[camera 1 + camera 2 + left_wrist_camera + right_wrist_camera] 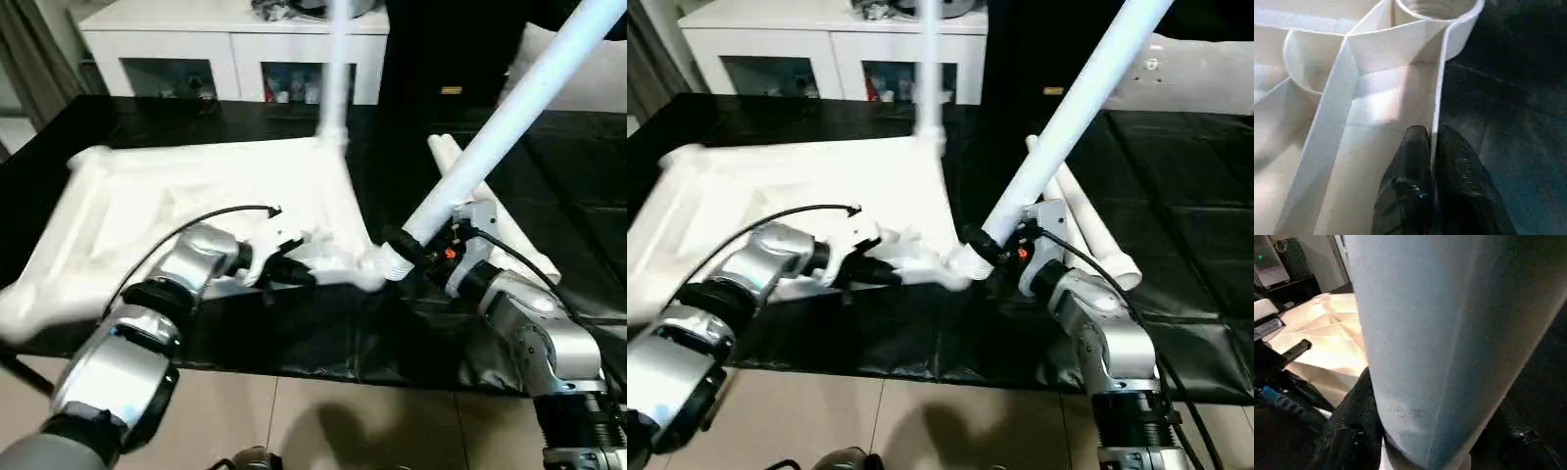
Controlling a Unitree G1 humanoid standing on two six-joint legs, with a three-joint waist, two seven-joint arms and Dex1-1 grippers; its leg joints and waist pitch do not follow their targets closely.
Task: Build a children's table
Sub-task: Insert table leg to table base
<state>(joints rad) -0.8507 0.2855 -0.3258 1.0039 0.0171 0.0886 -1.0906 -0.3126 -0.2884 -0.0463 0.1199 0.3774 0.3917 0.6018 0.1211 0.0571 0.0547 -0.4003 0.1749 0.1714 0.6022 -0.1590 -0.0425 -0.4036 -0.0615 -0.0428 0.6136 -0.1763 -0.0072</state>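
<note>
A black sheet (pixel 294 343) covers the table ahead; beige floor tiles (pixel 323 421) show at six o'clock. At twelve o'clock a long white cabinet (pixel 235 44) with glass-fronted openings stands, a grey curtain (pixel 34 49) at ten o'clock.

One square white tabletop (pixel 196 201) is lying upside down, occupying the left and centre of the frame. Four white legs are showing: one leg (pixel 336 73) standing upright at the far corner, top centre; one slanting leg (pixel 509 117) running from the near corner socket to the upper right; and two loose legs (pixel 490 211) lying side by side at centre right. Two grippers are working: the left gripper (pixel 284 274) at lower centre, the right gripper (pixel 416 257) beside it.
</note>
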